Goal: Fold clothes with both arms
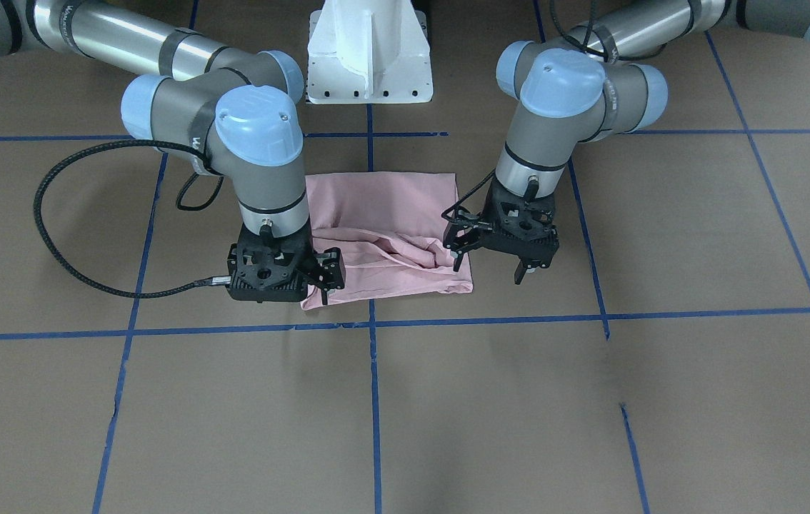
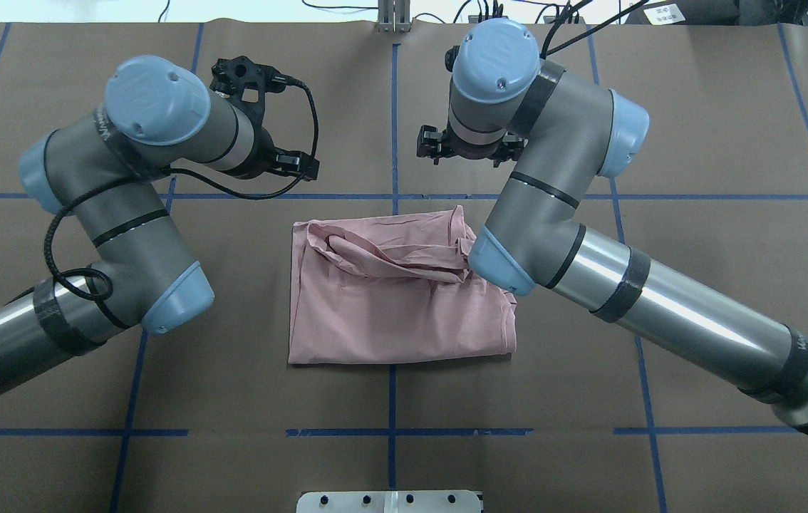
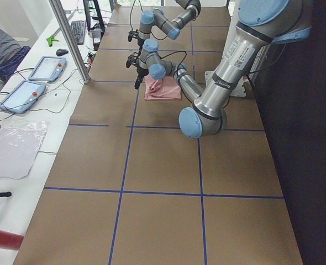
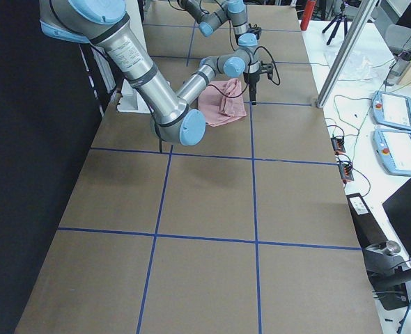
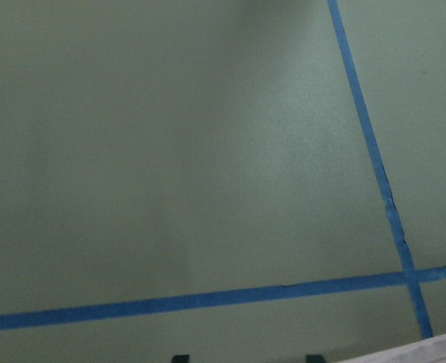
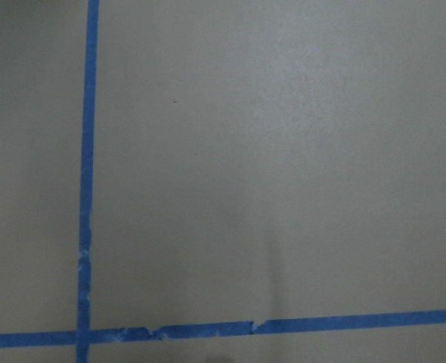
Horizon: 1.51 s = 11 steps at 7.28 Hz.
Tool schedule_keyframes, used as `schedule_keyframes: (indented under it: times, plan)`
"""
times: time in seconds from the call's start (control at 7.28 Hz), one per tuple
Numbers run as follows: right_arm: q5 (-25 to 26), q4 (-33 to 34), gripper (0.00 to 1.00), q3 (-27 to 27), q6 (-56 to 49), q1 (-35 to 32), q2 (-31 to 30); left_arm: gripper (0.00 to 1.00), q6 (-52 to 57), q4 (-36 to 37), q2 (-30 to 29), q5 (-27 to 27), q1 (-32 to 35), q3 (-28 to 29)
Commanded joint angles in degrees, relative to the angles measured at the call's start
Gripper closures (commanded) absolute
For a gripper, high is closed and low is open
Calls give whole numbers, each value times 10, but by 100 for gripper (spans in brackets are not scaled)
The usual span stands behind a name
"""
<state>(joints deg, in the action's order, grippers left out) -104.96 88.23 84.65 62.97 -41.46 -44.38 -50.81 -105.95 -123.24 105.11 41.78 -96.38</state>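
Evidently well advanced: T-shirt (image 2: 390,320) lies folded into a rough rectangle at worktop (image 2: 696,107) centre, twelve o'clock edge rumpled. Left end effector (image 1: 488,268) at eleven o'clock, right end effector (image 1: 319,275) at one, both spread open, empty. Smoothing, possibly another fold, remains.

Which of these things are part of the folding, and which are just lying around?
Job: rumpled pale pink cloth T-shirt; black two-finger left claw; black two-finger right claw.
Lying about: grey-framed flat tablet; clear plastic sheet; white metal pedestal.
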Motion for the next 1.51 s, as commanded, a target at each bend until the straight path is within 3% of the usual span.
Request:
schedule_keyframes:
  times: [0.0, 0.14, 0.27, 0.41, 0.55, 0.69, 0.82, 0.96, 1.1, 1.24, 1.37]
  plan:
    - [-65, 22, 0, 53, -104, -65, -57, 0, 93, 52, 63, 15, 38, -100]
    - [-101, 54, 0, 122, -184, -111, -115, 0, 152, 108, 97, 25, 67, -166]
    - [-142, 109, 0, 193, -286, -169, -170, 0, 227, 150, 134, 69, 119, -217]
    - [-167, 179, 0, 237, -407, -233, -208, 0, 329, 166, 182, 110, 190, -240]
    - [-167, 203, 0, 242, -511, -284, -245, 0, 447, 166, 230, 122, 251, -228]
    - [-162, 198, 0, 242, -568, -316, -305, 0, 495, 161, 257, 128, 307, -216]
    - [-162, 194, 0, 236, -577, -338, -370, 0, 478, 160, 326, 128, 319, -194]
    - [-163, 180, 0, 226, -574, -354, -400, 0, 473, 155, 333, 129, 334, -148]
    - [-203, 166, 0, 198, -577, -387, -410, 0, 475, 119, 333, 131, 387, -109]
    - [-256, 116, 0, 185, -606, -413, -467, 0, 479, 81, 336, 173, 432, -43]
    - [-259, 37, 0, 171, -629, -436, -529, 0, 522, 40, 346, 264, 479, 11]
